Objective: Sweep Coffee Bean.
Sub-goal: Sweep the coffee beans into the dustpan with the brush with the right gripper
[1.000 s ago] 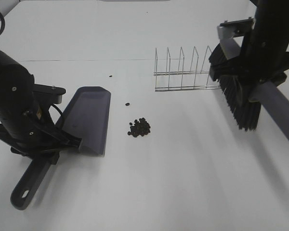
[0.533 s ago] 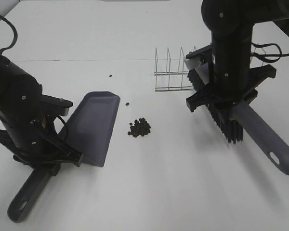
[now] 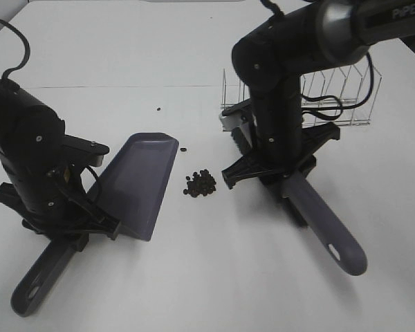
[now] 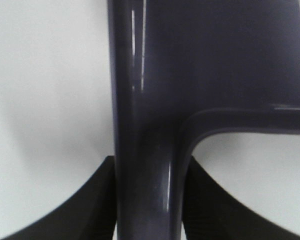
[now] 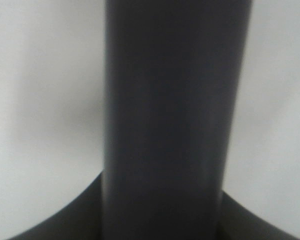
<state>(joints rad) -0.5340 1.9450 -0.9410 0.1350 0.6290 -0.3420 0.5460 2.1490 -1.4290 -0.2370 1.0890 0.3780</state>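
The coffee beans point(image 3: 200, 183) lie in a small pile on the white table, with stray beans point(image 3: 183, 149) farther back. The grey-purple dustpan point(image 3: 142, 183) rests just left of the pile, its open edge toward the beans. My left gripper point(image 3: 69, 232) is shut on the dustpan handle point(image 4: 145, 150), with its fingers point(image 4: 90, 210) on both sides. My right gripper point(image 3: 280, 176) is shut on the brush handle point(image 3: 325, 221), also in the right wrist view point(image 5: 165, 125). The black bristles point(image 3: 236, 142) stand just right of the pile, mostly hidden behind the arm.
A wire rack point(image 3: 339, 93) stands at the back right behind the right arm. One more stray bean point(image 3: 158, 108) lies far back on the table point(image 3: 214, 277). The dustpan's handle end point(image 3: 31, 287) reaches toward the front left.
My right arm has swung the brush left from the far right to just beside the bean pile. The dustpan has shifted slightly toward the beans. The pile has not moved.
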